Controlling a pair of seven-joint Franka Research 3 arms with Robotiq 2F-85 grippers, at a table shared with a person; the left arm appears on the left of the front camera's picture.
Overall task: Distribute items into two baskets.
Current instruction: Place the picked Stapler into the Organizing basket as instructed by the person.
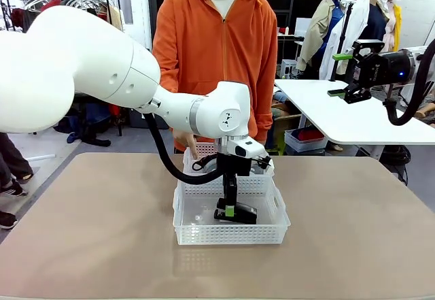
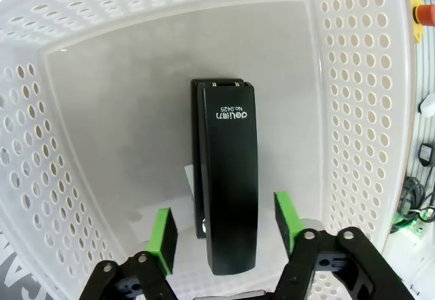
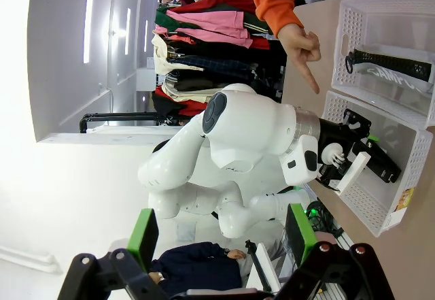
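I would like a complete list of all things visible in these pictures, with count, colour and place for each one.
stapler: one, black, lying flat on the floor of the near basket, between the left gripper's pads, not touched.
baskets: two, translucent white, mid-table, one behind the other.
pouch: one, dark, lying in the far basket.
table: one, beige.
person's hand: one, orange sleeve, pointing down beside the far basket.
left gripper: open, inside the near basket.
right gripper: open, raised at the right.

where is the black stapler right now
The black stapler lies flat on the floor of the nearer white basket, mid-table in the front view, between the open green pads of the left gripper.
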